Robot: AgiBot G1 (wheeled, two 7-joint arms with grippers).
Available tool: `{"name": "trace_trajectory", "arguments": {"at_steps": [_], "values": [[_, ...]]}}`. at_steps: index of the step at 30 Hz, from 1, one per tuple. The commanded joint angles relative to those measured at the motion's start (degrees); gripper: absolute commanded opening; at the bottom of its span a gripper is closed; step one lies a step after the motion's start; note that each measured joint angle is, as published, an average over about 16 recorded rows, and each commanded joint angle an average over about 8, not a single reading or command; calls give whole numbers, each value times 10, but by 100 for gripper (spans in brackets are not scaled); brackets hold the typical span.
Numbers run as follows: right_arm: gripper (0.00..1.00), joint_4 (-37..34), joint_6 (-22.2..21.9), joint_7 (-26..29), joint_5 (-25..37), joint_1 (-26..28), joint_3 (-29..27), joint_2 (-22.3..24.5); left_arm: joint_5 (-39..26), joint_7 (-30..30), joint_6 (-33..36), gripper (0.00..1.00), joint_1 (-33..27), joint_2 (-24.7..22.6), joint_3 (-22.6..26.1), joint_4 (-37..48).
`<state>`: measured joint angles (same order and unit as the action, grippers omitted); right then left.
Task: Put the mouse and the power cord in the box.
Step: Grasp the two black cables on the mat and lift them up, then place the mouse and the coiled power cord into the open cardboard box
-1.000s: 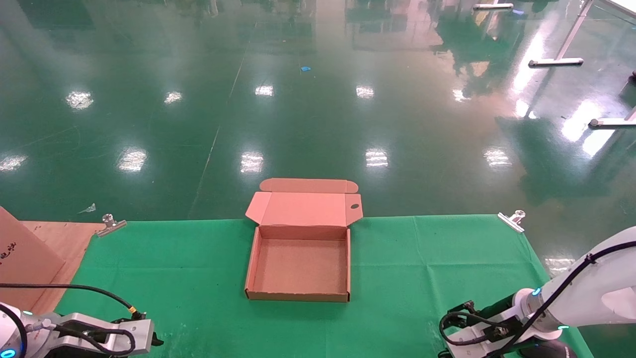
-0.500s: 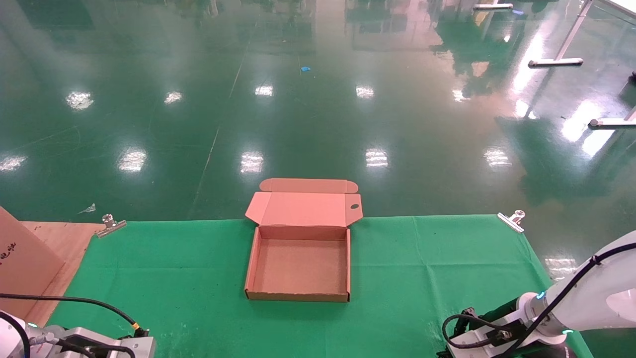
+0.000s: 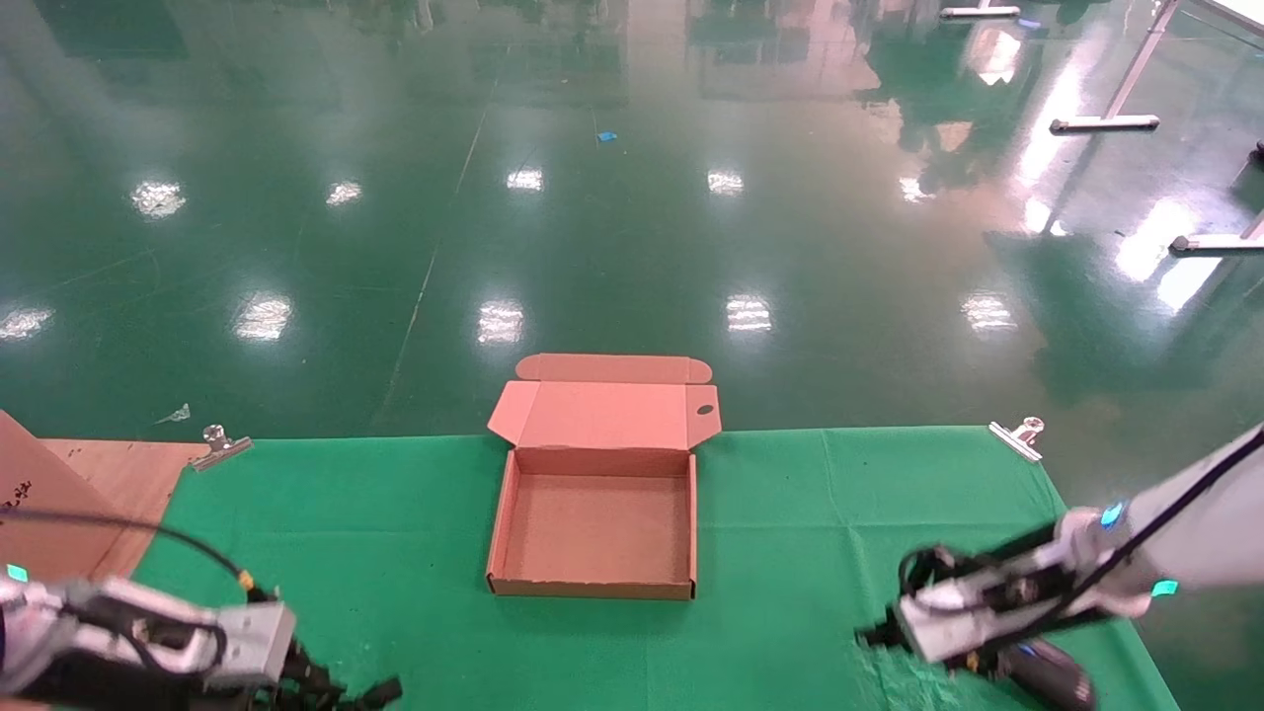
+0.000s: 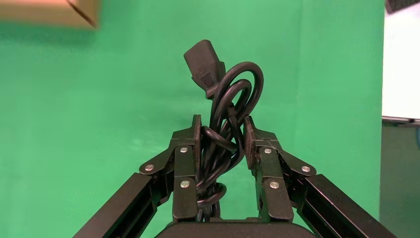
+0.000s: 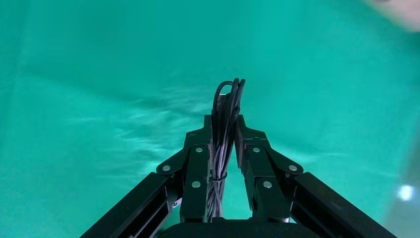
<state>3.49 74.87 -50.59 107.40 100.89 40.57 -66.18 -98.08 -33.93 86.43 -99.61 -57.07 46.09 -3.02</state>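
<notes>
The box (image 3: 592, 590) lies open mid-table, its inside bare and its lid (image 3: 602, 415) folded back past the far edge. At the near left, my left gripper (image 3: 318, 683) (image 4: 221, 131) is shut on the power cord (image 4: 229, 111), a thick black coil whose chunky plug (image 4: 203, 67) sticks out beyond the fingertips. At the near right, my right gripper (image 3: 876, 633) (image 5: 224, 124) is shut on the mouse's thin bundled cable (image 5: 225, 106). The black mouse (image 3: 1049, 675) shows under that wrist, just above the cloth.
Green cloth (image 3: 810, 513) covers the table, held by metal clips (image 3: 219, 446) (image 3: 1017, 438) at the far corners and ruffled under the right gripper. Brown cardboard sheets (image 3: 59, 494) lie at the left edge. A box corner (image 4: 74, 10) shows in the left wrist view.
Both arms have risen and come forward into view. The left brings the power cord up. The right lifts the mouse by its cable, ruffling the cloth.
</notes>
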Motion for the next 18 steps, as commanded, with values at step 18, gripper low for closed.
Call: {"name": "trace_trajectory", "arguments": {"at_steps": [18], "values": [[0,79,75,105,-41,164,-27,-91,7,37,5,0,-191,-128,-2,-46]]}}
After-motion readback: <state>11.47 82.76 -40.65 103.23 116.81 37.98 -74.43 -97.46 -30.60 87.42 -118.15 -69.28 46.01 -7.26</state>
